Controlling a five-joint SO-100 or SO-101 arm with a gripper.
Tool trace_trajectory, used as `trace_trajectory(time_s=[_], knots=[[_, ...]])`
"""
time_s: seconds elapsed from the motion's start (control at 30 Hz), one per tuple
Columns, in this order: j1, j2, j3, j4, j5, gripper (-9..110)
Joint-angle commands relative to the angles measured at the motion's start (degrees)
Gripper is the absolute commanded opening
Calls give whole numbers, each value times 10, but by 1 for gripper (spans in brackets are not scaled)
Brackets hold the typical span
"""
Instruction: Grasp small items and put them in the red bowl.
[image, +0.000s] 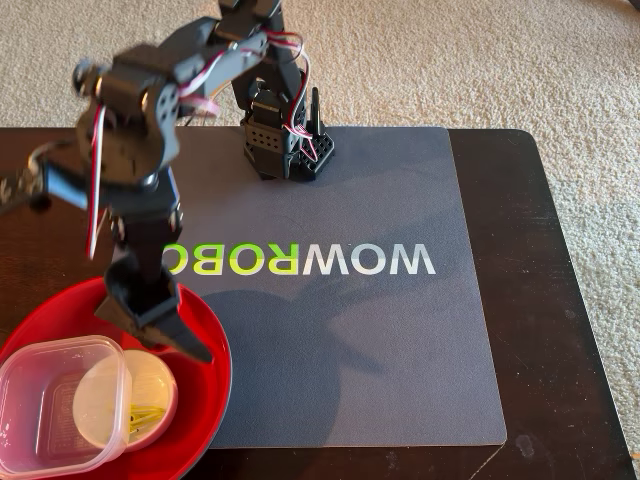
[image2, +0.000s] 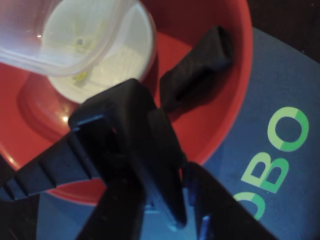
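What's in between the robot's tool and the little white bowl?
Only bare red bowl floor. In the fixed view the tool hangs just above it, right beside the small white bowl, with nothing lying in the gap.

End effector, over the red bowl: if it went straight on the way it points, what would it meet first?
Most likely the red bowl's inner surface. The end effector points down over the bowl's right part, beside the small white bowl. Depth is unclear, so it might graze that white bowl's rim first.

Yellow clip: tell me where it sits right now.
In the fixed view, the yellow clip lies inside the small white bowl, beside the clear tub, in the red bowl at lower left.
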Motion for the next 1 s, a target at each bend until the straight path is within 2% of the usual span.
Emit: trace_trajectory(time_s=[0.0, 0.07, 0.13, 0.37, 0.5, 0.6, 0.7, 0.97], knots=[[3, -17, -54, -13, -6, 5], [4, -23, -54, -13, 3, 15], [0, -24, -54, -9, 8, 20], [-19, 20, -40, 8, -13, 23], [-41, 175, -24, 40, -94, 23], [-54, 319, 69, 41, -210, 26], [-84, 438, 237, 30, -252, 29], [-149, 461, 425, -14, -363, 25]])
